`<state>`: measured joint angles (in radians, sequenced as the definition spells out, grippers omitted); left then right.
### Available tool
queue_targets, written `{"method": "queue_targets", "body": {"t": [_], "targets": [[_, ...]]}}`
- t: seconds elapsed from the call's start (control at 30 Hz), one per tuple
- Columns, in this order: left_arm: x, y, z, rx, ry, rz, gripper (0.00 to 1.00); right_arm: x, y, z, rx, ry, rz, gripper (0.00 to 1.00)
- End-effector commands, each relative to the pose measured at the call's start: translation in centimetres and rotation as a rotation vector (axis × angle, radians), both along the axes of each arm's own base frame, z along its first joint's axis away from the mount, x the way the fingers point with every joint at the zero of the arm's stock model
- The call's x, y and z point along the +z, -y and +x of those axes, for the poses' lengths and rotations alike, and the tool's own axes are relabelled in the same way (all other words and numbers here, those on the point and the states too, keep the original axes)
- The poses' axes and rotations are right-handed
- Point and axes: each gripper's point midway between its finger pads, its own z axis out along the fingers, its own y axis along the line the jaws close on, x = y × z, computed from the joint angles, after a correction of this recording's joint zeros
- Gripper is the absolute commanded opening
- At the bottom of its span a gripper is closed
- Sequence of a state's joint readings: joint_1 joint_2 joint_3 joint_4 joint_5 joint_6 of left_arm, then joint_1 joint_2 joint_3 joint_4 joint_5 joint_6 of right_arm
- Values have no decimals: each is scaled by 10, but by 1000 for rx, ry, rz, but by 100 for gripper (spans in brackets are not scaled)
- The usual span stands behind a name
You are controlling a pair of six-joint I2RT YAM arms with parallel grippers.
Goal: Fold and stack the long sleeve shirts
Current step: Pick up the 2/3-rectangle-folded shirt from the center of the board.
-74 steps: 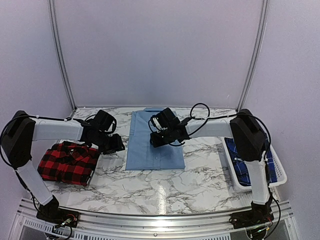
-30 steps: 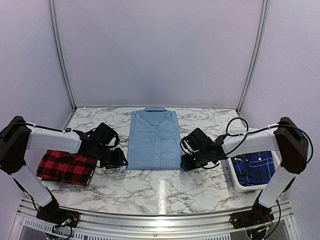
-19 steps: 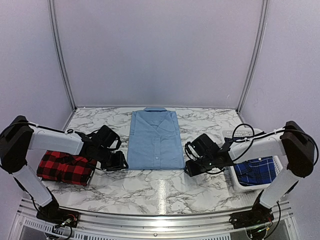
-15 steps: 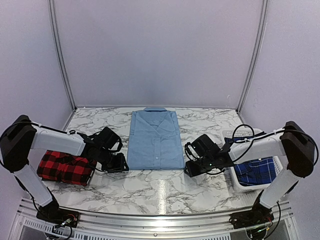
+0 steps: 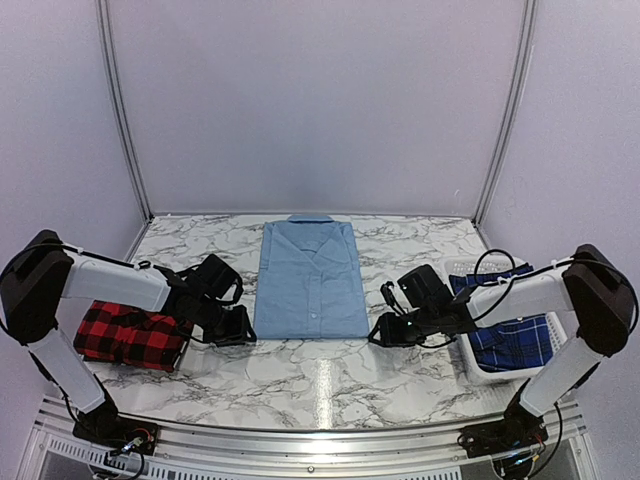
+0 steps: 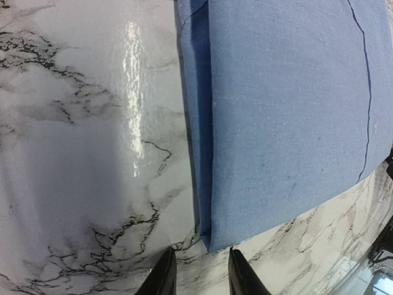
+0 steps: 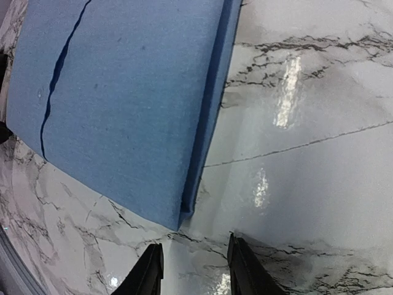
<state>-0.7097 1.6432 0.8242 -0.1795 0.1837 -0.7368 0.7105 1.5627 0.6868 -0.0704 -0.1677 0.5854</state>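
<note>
A light blue long sleeve shirt (image 5: pixel 310 280) lies folded flat, collar to the back, in the middle of the marble table (image 5: pixel 320 380). My left gripper (image 5: pixel 243 331) sits low at the shirt's near left corner. In the left wrist view the shirt (image 6: pixel 282 110) ends just ahead of this gripper (image 6: pixel 201 275), which is open and empty. My right gripper (image 5: pixel 377 335) sits at the near right corner. In the right wrist view the shirt (image 7: pixel 123 104) ends just ahead of this gripper (image 7: pixel 193 265), also open and empty. A red-and-black check shirt (image 5: pixel 130 335) lies folded at the left.
A white basket (image 5: pixel 488 376) at the right edge holds the dark blue plaid shirt (image 5: pixel 515 335); my right arm reaches across its middle. Purple walls close in the table on three sides. Bare marble lies between the blue shirt and the front rail.
My right arm came off the blue shirt and swung down to its near right corner. The left gripper edged toward the near left corner. Both pairs of jaws have narrowed somewhat.
</note>
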Motion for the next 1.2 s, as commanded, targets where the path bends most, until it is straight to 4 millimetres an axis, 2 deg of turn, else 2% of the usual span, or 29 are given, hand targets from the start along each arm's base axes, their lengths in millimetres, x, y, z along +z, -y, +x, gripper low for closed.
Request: {"method": "queue_targets", "body": {"t": [0.0,0.53,1.0,1.17], "targets": [[-1,-5,1,6,9,-5,31,14,-15,5,-13,-5,128,35],[-13,4,-1,-3,-54,-67,30,4,-14,8,-31,-30,147,28],[-16,10,1,-19,-67,-75,21,0,-22,18,-20,-20,147,25],[-17,11,2,-21,-67,-75,15,-3,-21,19,-13,-12,123,21]]}}
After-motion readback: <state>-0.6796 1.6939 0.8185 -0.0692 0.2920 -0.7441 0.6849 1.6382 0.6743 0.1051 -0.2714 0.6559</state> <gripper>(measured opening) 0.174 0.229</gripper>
